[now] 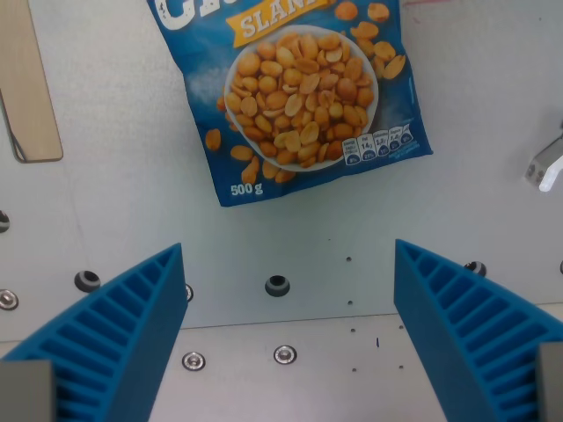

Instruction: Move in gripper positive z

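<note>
**Claw wide and empty, bag ahead of it, z+ path looks free**

You've got the claw (286, 343) spread wide, nothing between the blue ribbed fingers (114, 343). One finger sits low on the wrist view's left, the other low on the right, with bare counter (106, 211) showing in the gap.

The task names no object, it's a pure move along the claw's own z. What matters is what lies along that axis. My read: z+ runs out from the wrist through the fingertips, so toward the counter, but confirm your frame convention first.

The only thing close is the peanut bag (295, 88). It lies flat, toward the top of the wrist view, beyond the fingertips and roughly centred between them, tilted so its long axis leans toward the upper left. Its lower edge is apart from both fingers.

Directly between the fingers: just counter, screw heads and a hole (277, 286). So a straight z move shouldn't catch the bag.

A wooden piece (26, 88) at far left and a small white part (547, 167) at the right edge are well clear.

Can't judge height above the counter from this view, so go slow.
</note>
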`<act>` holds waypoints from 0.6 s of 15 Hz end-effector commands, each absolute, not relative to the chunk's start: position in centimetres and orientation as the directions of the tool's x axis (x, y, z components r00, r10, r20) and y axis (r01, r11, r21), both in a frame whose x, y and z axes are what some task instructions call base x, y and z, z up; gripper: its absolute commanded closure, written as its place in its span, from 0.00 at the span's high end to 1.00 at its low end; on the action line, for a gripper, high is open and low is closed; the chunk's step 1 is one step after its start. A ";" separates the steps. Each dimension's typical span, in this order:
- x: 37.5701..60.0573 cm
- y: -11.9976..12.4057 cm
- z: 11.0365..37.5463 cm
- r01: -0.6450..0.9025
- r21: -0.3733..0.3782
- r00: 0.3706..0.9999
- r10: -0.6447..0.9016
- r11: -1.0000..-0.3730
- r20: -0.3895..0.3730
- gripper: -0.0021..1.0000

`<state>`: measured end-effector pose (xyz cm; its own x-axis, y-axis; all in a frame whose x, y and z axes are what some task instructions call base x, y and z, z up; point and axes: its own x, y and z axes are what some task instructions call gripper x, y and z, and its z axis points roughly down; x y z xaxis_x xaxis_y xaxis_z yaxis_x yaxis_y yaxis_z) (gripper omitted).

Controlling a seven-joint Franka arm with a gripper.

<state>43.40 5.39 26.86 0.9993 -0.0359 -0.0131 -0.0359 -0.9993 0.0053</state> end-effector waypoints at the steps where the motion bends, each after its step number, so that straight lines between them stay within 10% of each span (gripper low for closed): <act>1: 43.4 5.4 26.5 -0.037 0.005 0.999 -0.037 -0.999 -0.009 1.00; 9: 43.4 5.4 22.5 -0.037 0.005 0.999 -0.037 -0.999 -0.009 1.00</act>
